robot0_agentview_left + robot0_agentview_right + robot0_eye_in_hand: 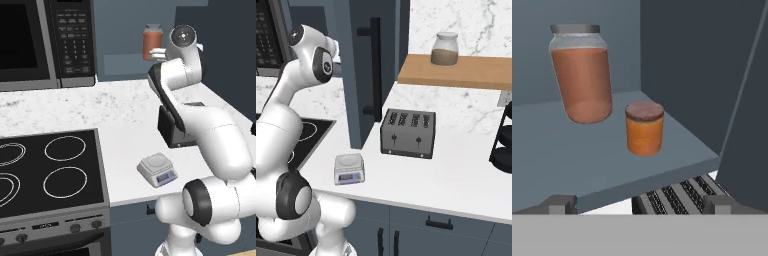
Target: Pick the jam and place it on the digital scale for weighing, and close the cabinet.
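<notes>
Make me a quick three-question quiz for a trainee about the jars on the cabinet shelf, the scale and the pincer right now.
1. True or false: the jam sits on the scale.
2. Multiple choice: in the hand view, the tall jar is (a) touching the jam, (b) apart from the jam on the same shelf, (c) on the toaster.
3. Fill in: the cabinet door stands ____.

Key: 1 false, the scale's plate is bare and the jam is on the shelf. 2 b. 3 open. The pincer faces the jam with its tips spread wide and nothing between them.
</notes>
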Controlling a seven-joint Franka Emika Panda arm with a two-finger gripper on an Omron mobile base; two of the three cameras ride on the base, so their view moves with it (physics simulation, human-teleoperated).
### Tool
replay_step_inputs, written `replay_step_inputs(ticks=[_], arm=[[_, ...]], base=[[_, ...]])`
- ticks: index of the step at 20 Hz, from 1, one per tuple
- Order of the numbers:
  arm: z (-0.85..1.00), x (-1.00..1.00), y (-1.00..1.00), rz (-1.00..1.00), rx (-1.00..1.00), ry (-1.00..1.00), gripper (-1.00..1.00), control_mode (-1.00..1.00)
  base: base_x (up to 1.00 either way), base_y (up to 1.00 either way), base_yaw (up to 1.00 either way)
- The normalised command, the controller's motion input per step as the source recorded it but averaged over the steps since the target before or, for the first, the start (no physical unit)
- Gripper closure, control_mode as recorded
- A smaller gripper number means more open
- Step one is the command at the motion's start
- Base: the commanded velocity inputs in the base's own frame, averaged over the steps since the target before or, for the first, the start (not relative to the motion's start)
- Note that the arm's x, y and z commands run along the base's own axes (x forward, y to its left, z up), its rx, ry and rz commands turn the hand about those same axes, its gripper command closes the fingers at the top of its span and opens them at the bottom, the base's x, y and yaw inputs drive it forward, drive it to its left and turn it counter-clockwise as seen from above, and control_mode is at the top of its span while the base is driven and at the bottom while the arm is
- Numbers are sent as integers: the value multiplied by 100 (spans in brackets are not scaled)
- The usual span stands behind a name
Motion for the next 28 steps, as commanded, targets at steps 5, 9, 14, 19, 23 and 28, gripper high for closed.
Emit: replay_step_inputs(ticks=[5,9,14,19,23,28], arm=[[0,41,-25,-7,0,-1,-100,-100],[-1,24,-26,-4,0,-2,-100,-100],[0,32,-17,-5,0,0,-100,-100],[-1,40,-7,-4,0,0,-100,-100],[-3,29,-10,-2,0,0,-100,-100],[-10,28,-1,-1,0,1,-100,-100]], base=[[0,0,0],[0,0,0],[0,0,0],[0,0,0],[0,0,0],[0,0,0]])
